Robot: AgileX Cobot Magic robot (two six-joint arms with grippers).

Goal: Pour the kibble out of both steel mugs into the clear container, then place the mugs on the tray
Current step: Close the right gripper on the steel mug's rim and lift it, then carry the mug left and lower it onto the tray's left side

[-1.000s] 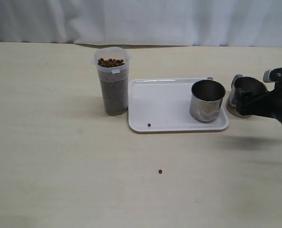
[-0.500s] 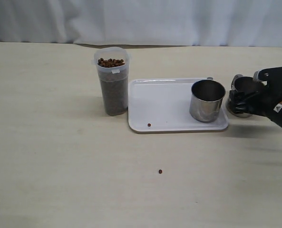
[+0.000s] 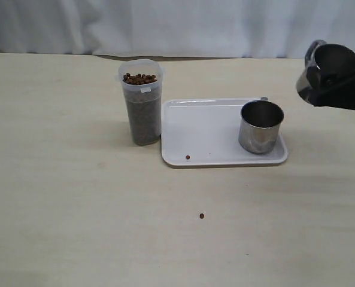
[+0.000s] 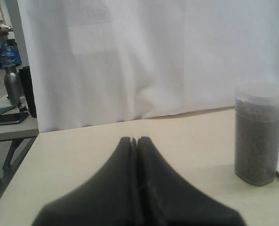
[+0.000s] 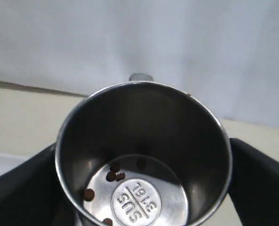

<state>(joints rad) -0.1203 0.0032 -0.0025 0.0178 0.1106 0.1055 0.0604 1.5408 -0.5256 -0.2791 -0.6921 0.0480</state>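
My right gripper [image 3: 337,84] is shut on a steel mug [image 3: 325,64] and holds it tilted in the air at the right edge, above and right of the tray [image 3: 207,122]. In the right wrist view its black fingers [image 5: 21,188] flank the mug [image 5: 144,141], which has a few kibble pellets [image 5: 112,176] on its bottom. The other steel mug [image 3: 261,127] stands upright on the tray's right end. Left of the tray stands the clear container [image 3: 141,110], filled with kibble [image 3: 140,78] nearly to the top. My left gripper [image 4: 136,140] is shut on nothing, with the container [image 4: 259,134] ahead of it.
One loose pellet [image 3: 188,158] lies on the tray's near left part and another [image 3: 202,216] on the beige table in front. A white curtain hangs behind the table. In the left wrist view a side table [image 4: 10,125] with bottles stands beyond the table's edge.
My right gripper has closed around the mug that stood on the table right of the tray and raised it upward, tilting it. Nothing else has moved.
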